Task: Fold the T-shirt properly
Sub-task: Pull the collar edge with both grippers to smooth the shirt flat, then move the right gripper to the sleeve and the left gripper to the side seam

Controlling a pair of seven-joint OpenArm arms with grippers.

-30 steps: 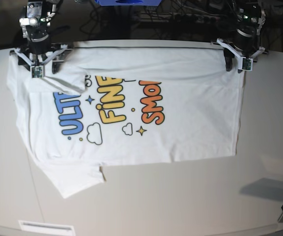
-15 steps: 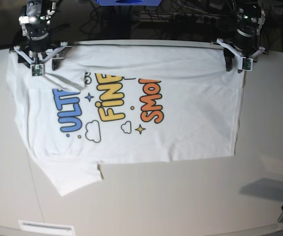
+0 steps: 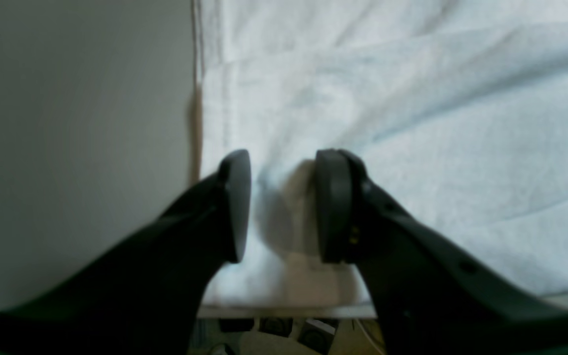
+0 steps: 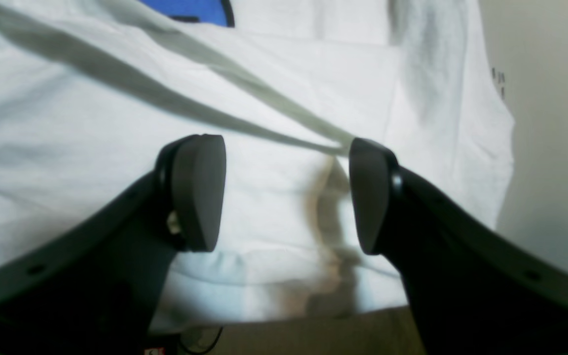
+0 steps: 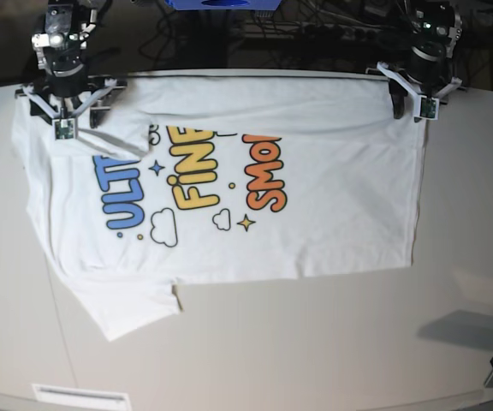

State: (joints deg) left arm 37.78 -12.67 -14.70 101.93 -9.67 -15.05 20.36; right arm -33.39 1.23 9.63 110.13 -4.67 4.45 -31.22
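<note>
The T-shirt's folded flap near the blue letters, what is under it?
The flap of the T-shirt lies over the top of the blue word, hiding its last letters. Beneath is more white shirt, then the table. What else it covers cannot be seen.

A white T-shirt carries cartoon lettering in blue, yellow and orange, outlined in black, with white clouds and small blue and yellow stars. The bench beneath is pale beige-grey. Both tools, left and right, are matte black, their pads perhaps dark grey.
</note>
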